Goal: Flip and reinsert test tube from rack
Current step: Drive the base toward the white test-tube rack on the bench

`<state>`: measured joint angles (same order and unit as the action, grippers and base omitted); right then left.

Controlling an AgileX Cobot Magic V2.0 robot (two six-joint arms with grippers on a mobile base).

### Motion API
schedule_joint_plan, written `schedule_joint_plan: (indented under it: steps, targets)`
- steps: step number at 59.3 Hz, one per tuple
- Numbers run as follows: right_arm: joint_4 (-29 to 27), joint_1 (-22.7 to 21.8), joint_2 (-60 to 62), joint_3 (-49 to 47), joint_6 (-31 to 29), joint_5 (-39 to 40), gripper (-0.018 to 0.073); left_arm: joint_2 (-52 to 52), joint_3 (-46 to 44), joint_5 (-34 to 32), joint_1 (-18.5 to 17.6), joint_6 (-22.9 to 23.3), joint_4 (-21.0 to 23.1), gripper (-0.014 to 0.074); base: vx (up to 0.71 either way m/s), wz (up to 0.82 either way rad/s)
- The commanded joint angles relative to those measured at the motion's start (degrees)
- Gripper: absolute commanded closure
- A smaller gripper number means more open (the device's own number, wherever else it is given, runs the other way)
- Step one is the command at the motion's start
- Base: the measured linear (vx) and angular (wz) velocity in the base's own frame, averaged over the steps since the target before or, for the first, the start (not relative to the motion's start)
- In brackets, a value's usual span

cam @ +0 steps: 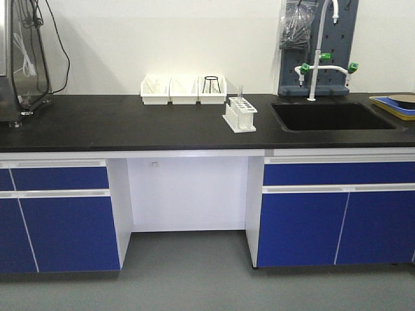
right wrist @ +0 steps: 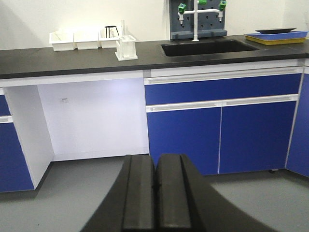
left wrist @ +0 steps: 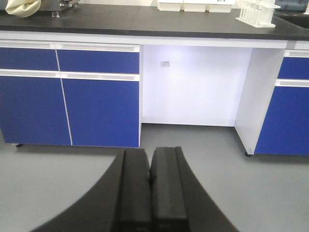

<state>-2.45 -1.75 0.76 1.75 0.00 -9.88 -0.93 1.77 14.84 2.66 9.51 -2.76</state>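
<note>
The white rack (cam: 240, 115) stands on the black counter, just left of the sink. A clear test tube (cam: 240, 92) stands upright in it, poking above the top plate. The rack also shows in the right wrist view (right wrist: 126, 49), with the tube (right wrist: 122, 29) rising from it, and at the top right of the left wrist view (left wrist: 257, 11). My left gripper (left wrist: 150, 152) is shut and empty, a little above counter height, far in front of the counter. My right gripper (right wrist: 156, 157) is likewise shut and empty. Neither gripper shows in the front view.
Three white bins (cam: 183, 90) sit at the counter's back, behind the rack. A black sink (cam: 332, 116) with a white faucet (cam: 317, 65) lies to the right, and a yellow-and-blue tray (cam: 393, 105) beyond it. Equipment (cam: 23, 61) stands at far left. Blue cabinets (cam: 61, 220) flank a knee space.
</note>
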Motion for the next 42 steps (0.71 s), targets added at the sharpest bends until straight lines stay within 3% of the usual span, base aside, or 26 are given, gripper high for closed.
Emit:
schedule_joint_plan:
  steps: [1, 42]
  targets:
    - [0.3, -0.4, 0.4, 0.0, 0.0, 4.5, 0.0571, -0.7, 0.1, -4.5, -0.5, 0.0, 0.3, 0.0603, 0.47, 0.02]
    - [0.3, -0.4, 0.4, 0.0, 0.0, 4.4, 0.0571, -0.7, 0.1, -4.5, -0.5, 0.0, 0.3, 0.0603, 0.52, -0.01]
